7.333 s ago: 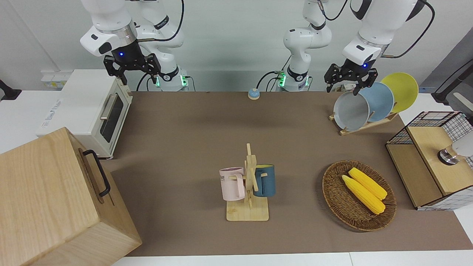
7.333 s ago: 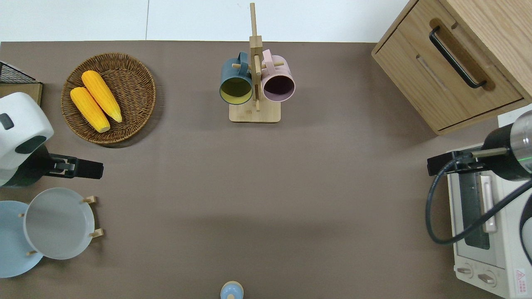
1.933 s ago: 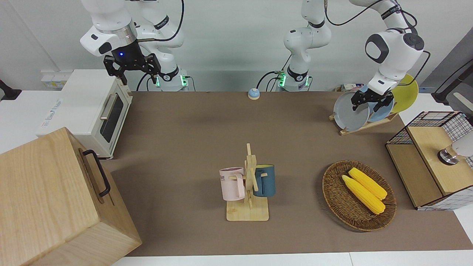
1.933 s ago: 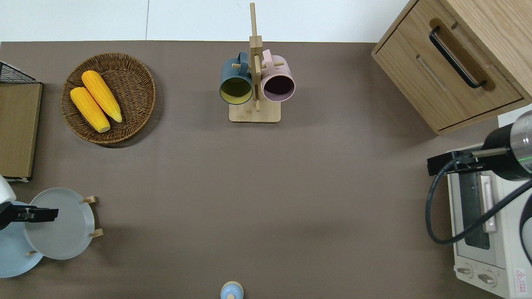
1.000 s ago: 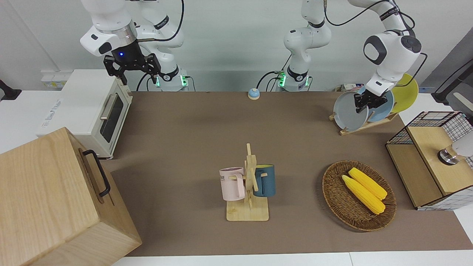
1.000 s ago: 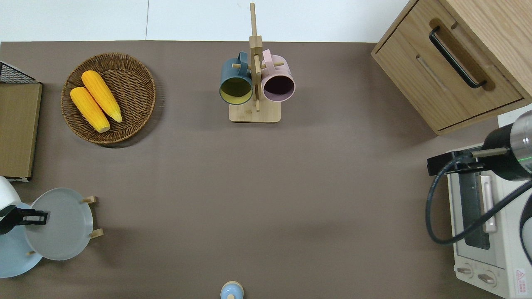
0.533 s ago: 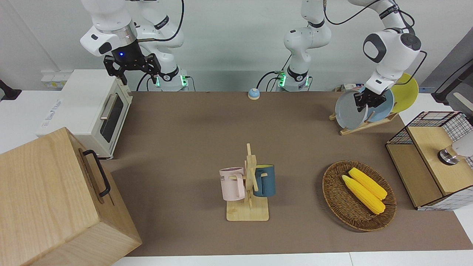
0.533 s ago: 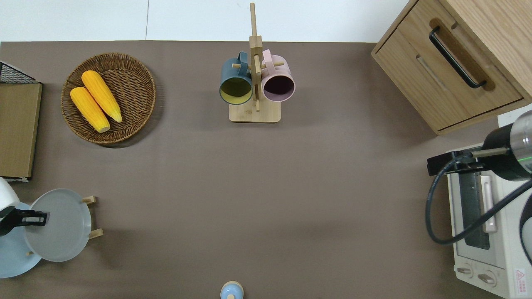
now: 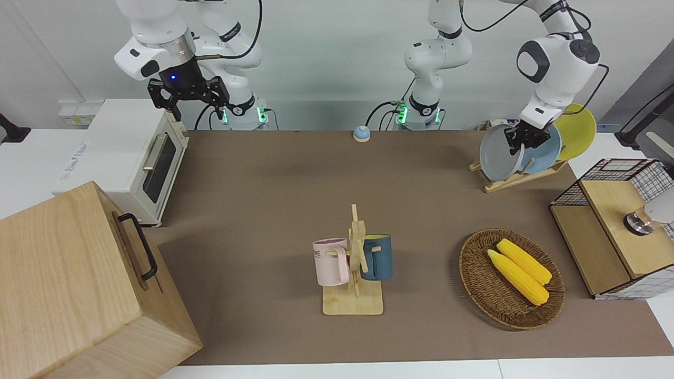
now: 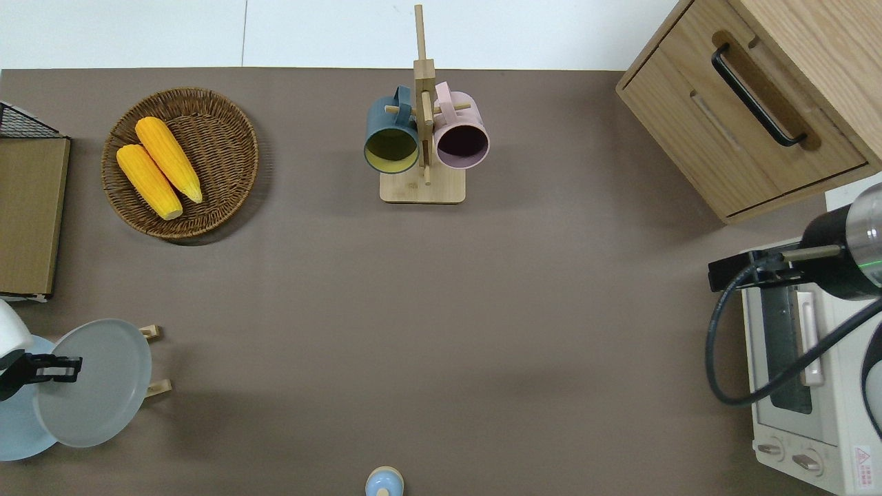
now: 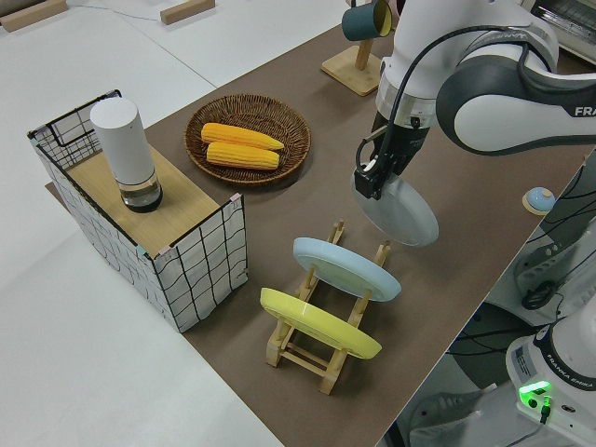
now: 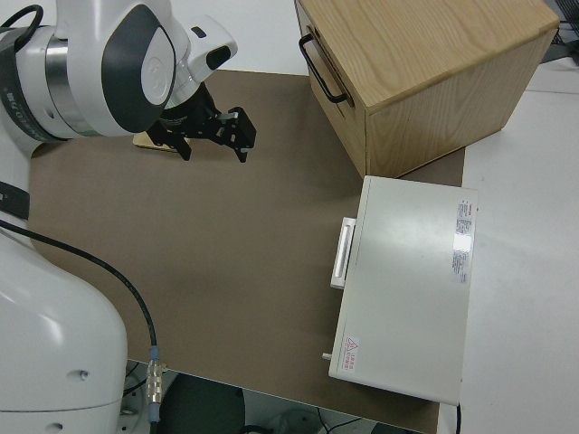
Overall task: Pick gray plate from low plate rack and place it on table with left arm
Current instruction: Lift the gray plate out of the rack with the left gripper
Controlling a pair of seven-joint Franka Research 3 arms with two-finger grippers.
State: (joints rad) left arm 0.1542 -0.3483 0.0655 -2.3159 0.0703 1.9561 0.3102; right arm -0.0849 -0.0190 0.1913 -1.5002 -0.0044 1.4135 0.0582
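The left tool point(image 9: 518, 146) is clenched on the rim of the round pale gray matte plate point(image 10: 93, 382), and that plate hangs tilted in the air, clear of the slanted pegs of the low light-wood rack point(image 11: 326, 307), as the left side view shows it. Directly under the tool sits the front end of that rack; just to the tool's side, in their slots, lean the light blue plate point(image 11: 346, 268) and the yellow plate point(image 11: 318, 323).

The step in hand looks like the carry-out, and the grip is at one edge only, so the plate hangs off it like a flag. Best bet: swing it slowly, away from the light blue plate, out over bare brown matte bench point(image 10: 441, 331) toward the middle. Then level the wrist before descending, so the plate's base meets the bench flat and not rim-first. A fast turn could let the plate pivot in the tool. Let go only once it is fully supported.

The right tool point(image 9: 188, 96) is parked, its fingers spread with nothing between them.
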